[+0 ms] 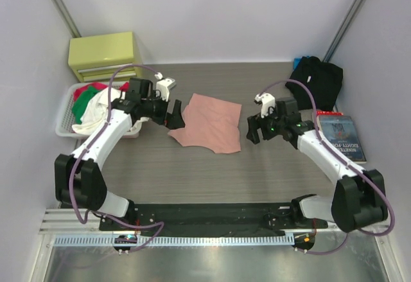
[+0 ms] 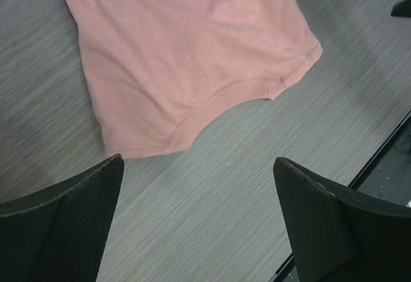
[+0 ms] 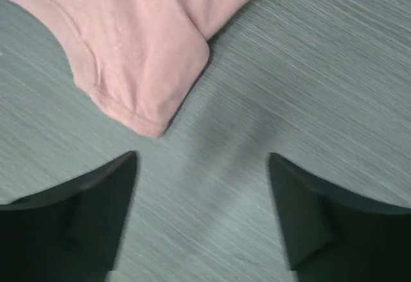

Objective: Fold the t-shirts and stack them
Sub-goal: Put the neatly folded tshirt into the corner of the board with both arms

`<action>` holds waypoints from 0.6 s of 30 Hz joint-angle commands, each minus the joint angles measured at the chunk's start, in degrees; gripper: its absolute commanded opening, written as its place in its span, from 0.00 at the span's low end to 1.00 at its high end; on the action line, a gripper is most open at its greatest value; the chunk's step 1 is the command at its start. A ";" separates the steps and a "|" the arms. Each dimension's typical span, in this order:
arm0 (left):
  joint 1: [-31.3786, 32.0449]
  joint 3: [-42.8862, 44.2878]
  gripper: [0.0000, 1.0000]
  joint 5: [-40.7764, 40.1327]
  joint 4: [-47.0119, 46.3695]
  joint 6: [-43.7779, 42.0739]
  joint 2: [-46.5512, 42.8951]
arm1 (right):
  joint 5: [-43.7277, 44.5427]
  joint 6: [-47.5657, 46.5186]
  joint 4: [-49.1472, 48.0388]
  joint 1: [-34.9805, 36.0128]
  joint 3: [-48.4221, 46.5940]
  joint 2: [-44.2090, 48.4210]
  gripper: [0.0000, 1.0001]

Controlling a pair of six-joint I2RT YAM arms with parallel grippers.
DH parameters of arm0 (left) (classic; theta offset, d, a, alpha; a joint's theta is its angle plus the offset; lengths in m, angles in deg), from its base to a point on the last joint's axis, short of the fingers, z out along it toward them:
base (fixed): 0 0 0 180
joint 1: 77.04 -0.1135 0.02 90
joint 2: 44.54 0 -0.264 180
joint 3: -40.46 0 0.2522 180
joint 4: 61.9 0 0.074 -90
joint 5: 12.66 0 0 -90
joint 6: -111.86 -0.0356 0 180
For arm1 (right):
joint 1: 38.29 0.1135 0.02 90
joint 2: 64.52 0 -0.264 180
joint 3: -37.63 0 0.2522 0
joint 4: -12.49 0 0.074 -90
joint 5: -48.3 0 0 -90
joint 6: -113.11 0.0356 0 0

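The salmon-pink t-shirt lies spread out on the table's middle. It also shows in the left wrist view and the right wrist view. My left gripper is open and empty just left of the shirt. My right gripper is open and empty just right of the shirt. The black t-shirt lies crumpled at the back right. In the wrist views the left gripper and the right gripper hover over bare table beside the pink cloth.
A white basket with red, green and white clothes stands at the left. A yellow-green box sits behind it. A book lies at the right. A black mat lies along the near edge.
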 commanded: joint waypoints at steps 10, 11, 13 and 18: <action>0.46 -5.12 0.72 -14.74 -4.98 -3.33 -15.15 | 7.94 1.90 -2.06 4.19 -1.46 1.02 0.01; 0.46 -5.48 0.84 -12.74 -4.72 -2.72 -14.98 | 6.88 1.90 -1.36 4.19 -1.98 1.11 0.01; 0.46 -5.31 0.97 -10.18 -3.32 -2.27 -12.63 | 6.61 1.72 -1.96 4.19 -1.73 1.03 0.01; 0.46 1.80 0.96 2.53 1.93 0.62 -2.96 | 8.01 -0.30 -4.25 4.19 -2.42 -2.83 0.23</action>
